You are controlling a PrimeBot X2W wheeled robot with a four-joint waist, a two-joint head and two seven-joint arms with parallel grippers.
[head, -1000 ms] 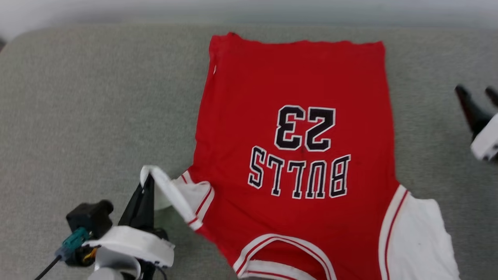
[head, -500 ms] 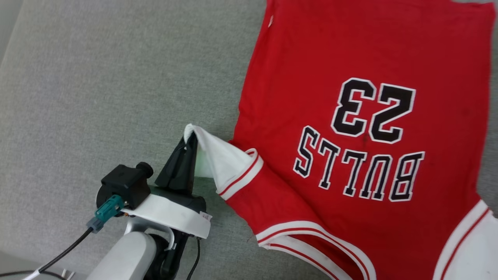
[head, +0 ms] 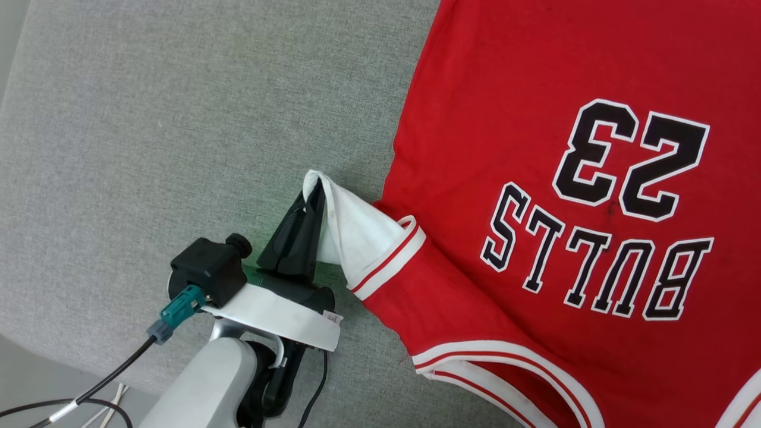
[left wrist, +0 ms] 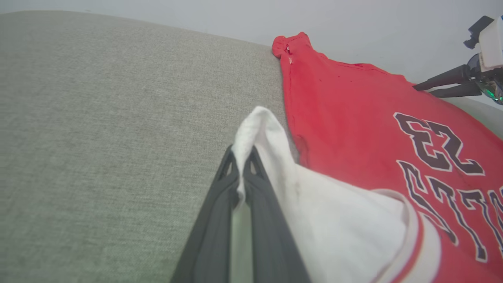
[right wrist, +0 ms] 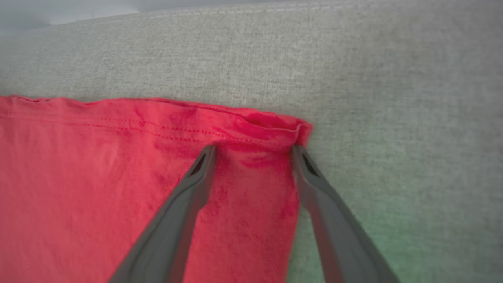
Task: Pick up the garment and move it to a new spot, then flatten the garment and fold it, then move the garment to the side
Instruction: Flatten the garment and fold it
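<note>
The garment (head: pixel 535 148), a red jersey with a black "BULLS 23" print, lies flat on the grey cushion (head: pixel 178 119), print facing up. My left gripper (head: pixel 314 196) is shut on the tip of its white sleeve (head: pixel 357 235) and holds that sleeve lifted off the cushion; the left wrist view shows the white cloth (left wrist: pixel 314 212) pinched between the two dark fingers at my left gripper (left wrist: pixel 241 155). My right gripper (right wrist: pixel 253 147) is open, its fingers straddling the garment's red hem corner (right wrist: pixel 275 125). The left wrist view also catches my right gripper (left wrist: pixel 422 89) at the far edge.
The grey cushion's left edge (head: pixel 18 77) runs down the head view, with pale floor and loose cables (head: pixel 53 410) beyond it. A stitched seam of the cushion (right wrist: pixel 275 10) lies past the garment's hem in the right wrist view.
The head camera has swung left and closer, shifting the whole picture. My left gripper keeps its grip on the white sleeve. The right gripper has left the head view.
</note>
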